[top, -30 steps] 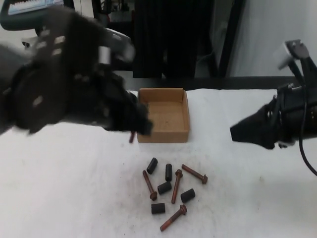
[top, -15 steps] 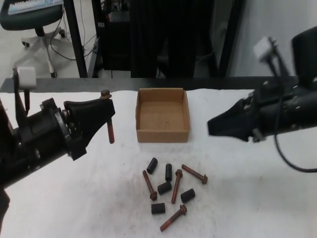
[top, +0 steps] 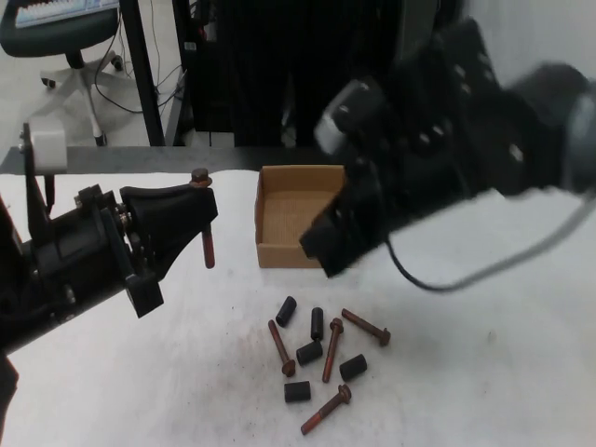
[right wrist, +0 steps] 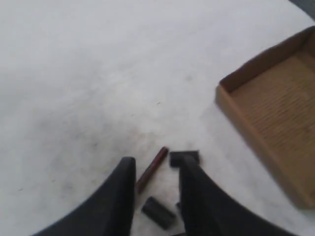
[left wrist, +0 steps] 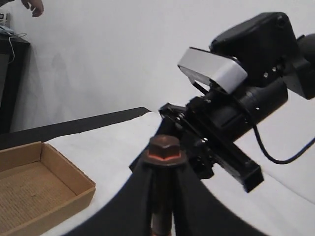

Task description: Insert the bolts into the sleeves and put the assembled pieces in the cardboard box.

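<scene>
A white-covered worktop (top: 140,391) carries an open cardboard box (top: 279,253) toward the back. In front of it lies a scatter of loose bolts (top: 331,349) and short black sleeves (top: 309,353), all separate, none yet joined.

To the left of the box, well apart from the pile, the left gripper (top: 205,212) pinches one rusty bolt (top: 207,244) just under its head. The bolt is upright, with the shank hanging free below. That hold looks chosen so a sleeve can be slid up onto the bare end.

The right gripper (top: 321,256) hangs low at the box's front right corner, between the box and the pile. From above it is a dark shape, and the gap between its fingers is hard to read.

The right wrist view settles it. The fingers (right wrist: 129,169) are spread, with nothing between them. Below are a loose bolt and two sleeves, with the box wall (right wrist: 256,142) off to one side. It seems to be lining up over a sleeve.

The left wrist view adds the bolt's six-sided head (left wrist: 165,150), seated between the pressed-in fingers. Beyond it is the other arm, with the box nearby.
</scene>
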You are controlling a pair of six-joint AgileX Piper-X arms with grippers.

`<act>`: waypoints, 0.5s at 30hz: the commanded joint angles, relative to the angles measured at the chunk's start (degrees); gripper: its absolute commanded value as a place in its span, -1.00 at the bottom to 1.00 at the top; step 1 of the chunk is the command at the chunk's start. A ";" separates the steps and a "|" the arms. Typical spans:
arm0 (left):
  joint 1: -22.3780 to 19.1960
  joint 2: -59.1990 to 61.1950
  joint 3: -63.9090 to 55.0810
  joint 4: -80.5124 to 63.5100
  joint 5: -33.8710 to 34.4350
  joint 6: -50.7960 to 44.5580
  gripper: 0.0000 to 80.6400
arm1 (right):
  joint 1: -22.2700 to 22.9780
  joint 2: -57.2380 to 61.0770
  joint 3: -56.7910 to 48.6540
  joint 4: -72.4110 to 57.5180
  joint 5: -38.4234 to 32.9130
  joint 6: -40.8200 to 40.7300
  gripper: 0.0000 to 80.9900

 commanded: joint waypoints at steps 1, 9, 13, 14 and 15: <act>0.19 -0.78 -0.11 -1.06 -0.88 0.87 -0.99 | 0.08 3.03 -4.16 4.15 4.47 -2.11 -0.28; 0.19 -0.78 -0.11 2.04 -0.86 0.42 -0.99 | 0.61 15.37 -17.24 19.39 3.76 -1.92 -0.27; 0.19 -0.78 -0.11 3.71 -0.67 0.42 -0.99 | 1.86 17.33 -17.48 22.18 3.54 -1.92 -0.02; 0.19 -0.78 -0.11 3.90 -0.67 0.42 -0.99 | 2.35 17.47 -17.34 22.58 3.54 -1.92 0.05; 0.19 -0.78 -0.11 4.13 -0.67 0.42 -0.99 | 2.71 17.71 -17.28 22.83 3.91 -1.92 0.10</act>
